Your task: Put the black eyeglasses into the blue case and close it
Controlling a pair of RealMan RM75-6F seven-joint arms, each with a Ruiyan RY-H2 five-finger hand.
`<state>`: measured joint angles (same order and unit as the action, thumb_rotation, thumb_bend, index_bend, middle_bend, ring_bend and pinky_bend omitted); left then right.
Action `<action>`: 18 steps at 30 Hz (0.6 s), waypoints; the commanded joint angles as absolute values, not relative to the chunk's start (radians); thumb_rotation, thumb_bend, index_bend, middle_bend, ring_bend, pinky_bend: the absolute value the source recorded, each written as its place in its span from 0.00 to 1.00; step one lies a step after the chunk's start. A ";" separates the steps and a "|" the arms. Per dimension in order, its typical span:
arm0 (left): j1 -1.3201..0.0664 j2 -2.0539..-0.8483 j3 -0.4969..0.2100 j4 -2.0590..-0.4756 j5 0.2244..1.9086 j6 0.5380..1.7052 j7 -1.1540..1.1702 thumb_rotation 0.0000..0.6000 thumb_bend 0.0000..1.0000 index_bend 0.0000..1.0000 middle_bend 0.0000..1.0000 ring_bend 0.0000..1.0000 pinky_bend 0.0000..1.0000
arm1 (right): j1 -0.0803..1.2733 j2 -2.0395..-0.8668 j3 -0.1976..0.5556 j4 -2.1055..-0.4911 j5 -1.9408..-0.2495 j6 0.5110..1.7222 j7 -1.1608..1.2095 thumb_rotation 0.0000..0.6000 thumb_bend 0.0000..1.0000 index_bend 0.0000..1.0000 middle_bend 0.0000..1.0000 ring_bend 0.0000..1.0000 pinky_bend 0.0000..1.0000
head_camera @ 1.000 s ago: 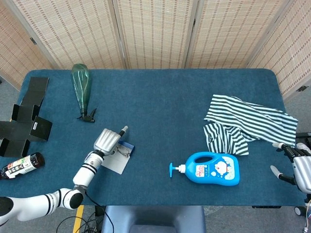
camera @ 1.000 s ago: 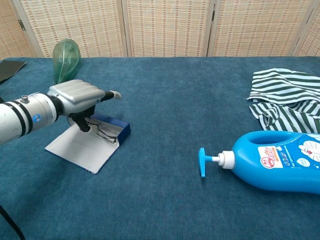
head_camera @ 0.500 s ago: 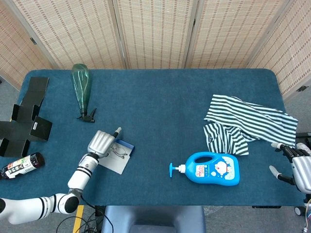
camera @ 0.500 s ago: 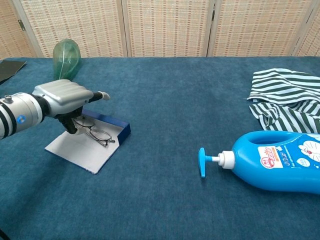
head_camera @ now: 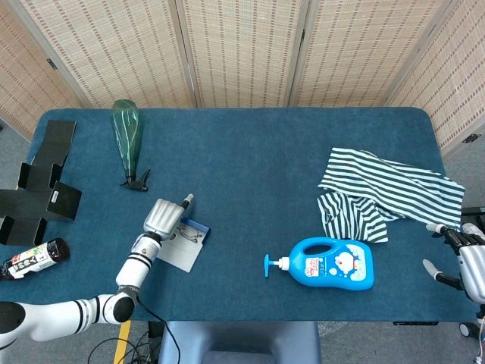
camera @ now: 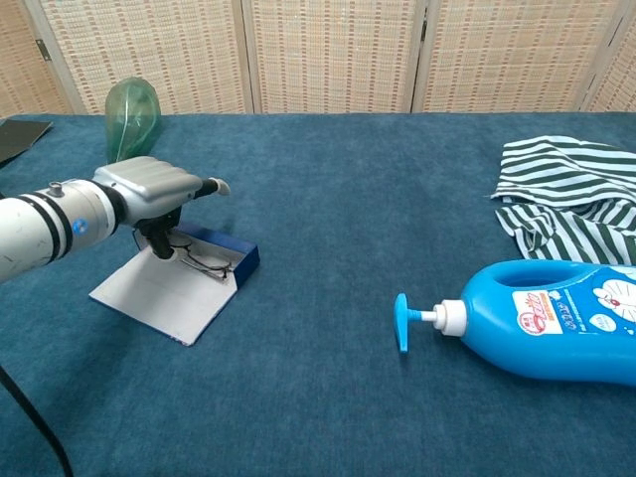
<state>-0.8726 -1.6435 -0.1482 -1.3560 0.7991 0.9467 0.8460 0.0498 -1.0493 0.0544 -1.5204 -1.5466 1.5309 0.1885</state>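
A: Blue felt table (head_camera: 250, 167). The left hand (head_camera: 162, 217) hangs over the open case (camera: 179, 281); its back faces up in both views. Its fingers (camera: 159, 243) curl down toward the glasses (camera: 204, 263), with one finger (camera: 212, 186) stretched out past the case's blue wall.

B: Is the hand holding the glasses?

A: Cannot tell. In the chest view the dark fingertips sit right at the frame's near end, but the contact itself is hidden under the palm. The glasses lie inside the case, beneath and just beyond the fingertips, against the blue wall. The white lid lies flat, open, on the wrist side of the fingers.

B: The right hand?

A: The right hand (head_camera: 466, 262) shows at the table's edge in the head view only. Its fingers are apart and nothing is in them. A striped cloth (head_camera: 383, 193) lies just beyond those fingers, and a blue bottle (head_camera: 333, 264) lies on its side, further inward, pump pointing toward the case.

B: Near the left hand?

A: A green bottle (head_camera: 127, 136) lies beyond the hand, to the left of the outstretched finger. Black boxes (head_camera: 42, 186) sit far out to the wrist's side.
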 commanded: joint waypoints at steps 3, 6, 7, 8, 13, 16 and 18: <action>-0.883 -1.649 -0.150 -1.356 0.769 0.952 0.856 1.00 0.35 0.06 0.99 0.99 1.00 | 0.049 -1.048 0.056 -1.519 -1.545 1.533 0.190 1.00 0.24 0.26 0.39 0.45 0.39; -0.886 -1.641 -0.141 -1.376 0.746 0.961 0.878 1.00 0.35 0.05 0.99 0.99 1.00 | 0.048 -1.048 0.055 -1.518 -1.547 1.533 0.191 1.00 0.24 0.26 0.39 0.45 0.39; -0.887 -1.638 -0.139 -1.384 0.738 0.964 0.885 1.00 0.35 0.04 0.99 0.99 1.00 | 0.048 -1.049 0.055 -1.518 -1.547 1.533 0.191 1.00 0.24 0.26 0.39 0.45 0.39; -0.887 -1.633 -0.137 -1.394 0.729 0.968 0.890 1.00 0.34 0.04 0.99 0.99 1.00 | 0.048 -1.049 0.055 -1.518 -1.547 1.534 0.191 1.00 0.24 0.26 0.39 0.45 0.39; -0.887 -1.611 -0.127 -1.437 0.726 0.991 0.896 1.00 0.30 0.02 0.99 0.99 1.00 | 0.048 -1.049 0.055 -1.519 -1.549 1.535 0.190 1.00 0.24 0.26 0.39 0.45 0.39; -0.880 -1.594 -0.119 -1.464 0.741 1.004 0.884 1.00 0.29 0.02 0.98 0.99 1.00 | 0.047 -1.047 0.055 -1.522 -1.550 1.536 0.188 1.00 0.24 0.26 0.39 0.45 0.39; -0.876 -1.583 -0.111 -1.477 0.753 1.010 0.877 1.00 0.29 0.02 0.98 0.99 1.00 | 0.047 -1.047 0.056 -1.523 -1.551 1.537 0.187 1.00 0.24 0.26 0.39 0.45 0.39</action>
<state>-0.8790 -1.5887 -0.1161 -1.4708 0.7469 1.0053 0.8817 0.0475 -1.0469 0.0555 -1.5234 -1.5509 1.5371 0.1873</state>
